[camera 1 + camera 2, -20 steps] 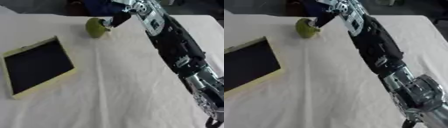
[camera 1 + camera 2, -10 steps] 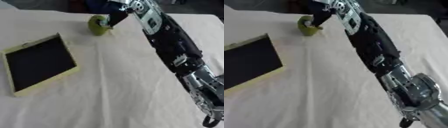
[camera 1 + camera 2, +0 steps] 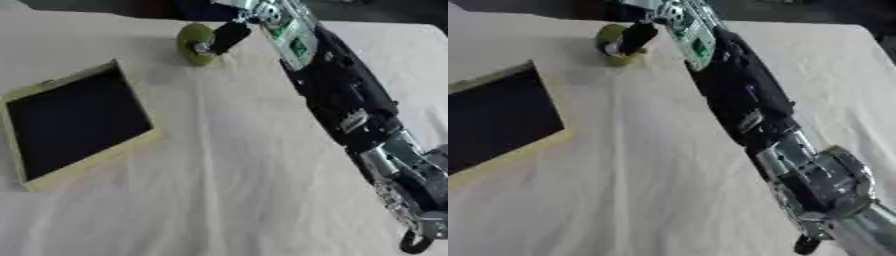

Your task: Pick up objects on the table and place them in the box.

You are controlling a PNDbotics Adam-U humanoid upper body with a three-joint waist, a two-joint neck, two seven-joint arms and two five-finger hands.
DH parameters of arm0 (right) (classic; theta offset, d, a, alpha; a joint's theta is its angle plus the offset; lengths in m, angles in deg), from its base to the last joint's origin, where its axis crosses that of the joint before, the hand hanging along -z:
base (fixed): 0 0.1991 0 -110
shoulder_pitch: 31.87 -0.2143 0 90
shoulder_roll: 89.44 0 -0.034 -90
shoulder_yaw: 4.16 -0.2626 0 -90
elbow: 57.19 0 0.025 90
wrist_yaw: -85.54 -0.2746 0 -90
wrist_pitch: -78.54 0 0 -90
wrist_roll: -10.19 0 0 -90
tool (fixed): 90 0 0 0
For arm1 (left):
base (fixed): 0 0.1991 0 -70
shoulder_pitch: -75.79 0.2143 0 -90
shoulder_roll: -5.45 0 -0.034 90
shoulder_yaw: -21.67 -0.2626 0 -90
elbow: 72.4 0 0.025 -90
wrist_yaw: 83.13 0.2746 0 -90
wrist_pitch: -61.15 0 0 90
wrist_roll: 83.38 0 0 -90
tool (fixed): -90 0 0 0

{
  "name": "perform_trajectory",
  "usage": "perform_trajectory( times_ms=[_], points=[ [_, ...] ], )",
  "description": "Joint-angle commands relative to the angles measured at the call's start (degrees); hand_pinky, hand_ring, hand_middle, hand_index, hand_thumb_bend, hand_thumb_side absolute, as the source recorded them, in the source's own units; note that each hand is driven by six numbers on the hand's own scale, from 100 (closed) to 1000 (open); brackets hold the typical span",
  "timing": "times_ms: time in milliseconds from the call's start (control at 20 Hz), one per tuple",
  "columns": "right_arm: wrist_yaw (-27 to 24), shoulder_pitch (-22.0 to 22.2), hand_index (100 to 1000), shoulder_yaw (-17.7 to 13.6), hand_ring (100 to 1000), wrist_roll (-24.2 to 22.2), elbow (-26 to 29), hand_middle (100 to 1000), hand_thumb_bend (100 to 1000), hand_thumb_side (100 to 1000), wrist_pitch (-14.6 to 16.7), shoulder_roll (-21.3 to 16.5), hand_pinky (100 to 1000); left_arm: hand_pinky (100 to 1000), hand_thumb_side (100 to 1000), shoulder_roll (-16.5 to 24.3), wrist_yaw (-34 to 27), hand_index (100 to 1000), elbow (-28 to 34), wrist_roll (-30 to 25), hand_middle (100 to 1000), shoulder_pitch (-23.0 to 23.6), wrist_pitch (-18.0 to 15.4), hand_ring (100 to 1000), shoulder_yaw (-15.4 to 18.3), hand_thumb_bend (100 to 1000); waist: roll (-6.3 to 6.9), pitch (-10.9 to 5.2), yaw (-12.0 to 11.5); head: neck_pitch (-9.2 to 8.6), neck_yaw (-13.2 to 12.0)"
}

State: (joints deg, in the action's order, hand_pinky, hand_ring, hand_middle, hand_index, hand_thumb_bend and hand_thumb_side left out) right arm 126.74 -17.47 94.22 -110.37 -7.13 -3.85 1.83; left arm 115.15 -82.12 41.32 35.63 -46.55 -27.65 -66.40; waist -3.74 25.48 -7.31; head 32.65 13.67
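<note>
Left eye view: green object [image 3: 194,43] touching right hand [image 3: 229,34] fingers, far table edge.

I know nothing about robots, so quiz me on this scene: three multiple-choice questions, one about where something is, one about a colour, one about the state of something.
1. Where is the box?
A. left part of the table
B. far right corner
C. under the arm

2. What colour is the round object by the right hand?
A. red
B. yellow-green
C. blue

3. What is in the box?
A. the round object
B. a cloth
C. nothing visible

Answers:
1. A: the box lies on the white table at the view's left.
2. B: the object at the far edge is yellow-green.
3. C: only its dark floor shows, and the object sits outside by the fingers.
</note>
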Motion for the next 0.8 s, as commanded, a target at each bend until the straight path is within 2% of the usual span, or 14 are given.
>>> perform_trajectory(
  times_ms=[50,250,300,400,800],
  points=[
    [0.83,-1.03,973,-0.86,938,0.58,0.03,924,299,331,-0.14,-1.48,884,847,643,1.29,-0.07,831,0.86,-0.07,688,-0.85,-0.35,785,0.26,257,0.4,-1.07,-0.36,-1.31,0.63],
    [1.51,-0.71,973,-1.09,939,0.6,-0.59,923,302,332,-0.33,-1.74,883,847,646,1.24,-0.09,829,0.86,-0.02,686,-0.89,-0.48,783,0.36,254,0.42,-0.67,-0.68,-1.79,0.96],
    [1.7,-0.65,973,-1.13,939,0.57,-0.73,921,293,307,-0.4,-1.8,883,847,647,1.24,-0.1,829,0.86,0.0,686,-0.83,-0.47,783,0.37,254,0.42,-0.6,-0.7,-1.76,0.96],
    [2.1,-0.56,973,-1.23,939,0.56,-0.95,921,302,333,-0.56,-1.88,882,847,649,1.21,-0.15,828,0.86,0.06,685,-0.77,-0.43,783,0.41,251,0.4,-0.46,-0.71,-1.78,1.03],
    [3.5,-0.04,967,-1.78,930,1.63,-1.99,898,309,292,-2.2,-2.01,872,848,652,1.1,-0.14,826,0.86,0.09,682,-1.04,-0.59,781,0.42,246,0.28,0.24,-1.27,-2.23,1.57]
  ],
)
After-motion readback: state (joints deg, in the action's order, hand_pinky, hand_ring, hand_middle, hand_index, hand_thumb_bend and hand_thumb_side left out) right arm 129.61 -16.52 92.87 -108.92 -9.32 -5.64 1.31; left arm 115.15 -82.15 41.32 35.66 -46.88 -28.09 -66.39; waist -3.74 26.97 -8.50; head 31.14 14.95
